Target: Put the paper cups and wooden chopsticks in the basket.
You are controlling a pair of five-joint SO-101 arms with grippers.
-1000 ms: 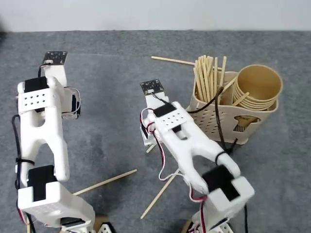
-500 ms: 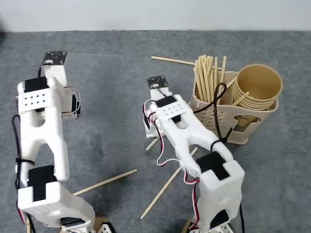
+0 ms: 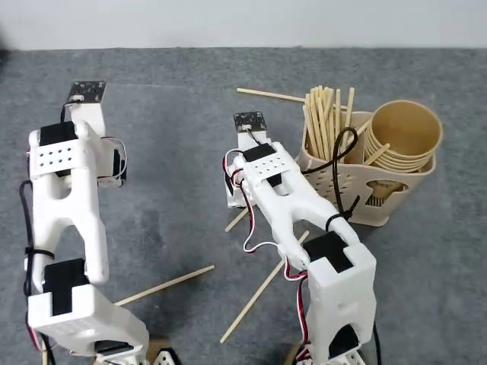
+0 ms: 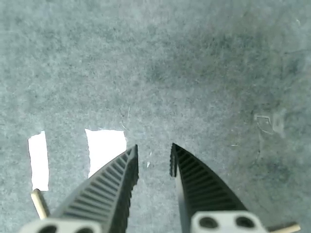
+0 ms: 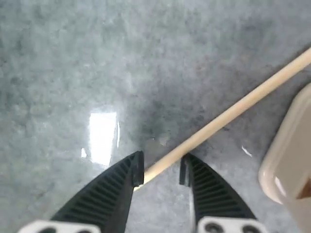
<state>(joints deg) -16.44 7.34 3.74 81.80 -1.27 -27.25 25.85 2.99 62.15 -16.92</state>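
You have a beige basket [image 3: 323,182] with dotted perforations at three o'clock, tan cups [image 3: 403,129], pale wooden chopsticks [image 3: 323,118], a mottled grey mat [image 3: 175,137], and black ribbed fingers [image 5: 114,194].

A robotics lab bench: the left arm [image 3: 68,198] and right arm [image 3: 293,209], white with exposed wiring [image 3: 248,242], rise from 6 o'clock over a grey felt table [image 3: 175,144]; plain wall [image 3: 243,23] at 12 o'clock.

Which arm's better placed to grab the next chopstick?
Right. The right hand is open astride one end of a chopstick lying on the mat, right beside the basket. The left hand is open over bare mat.
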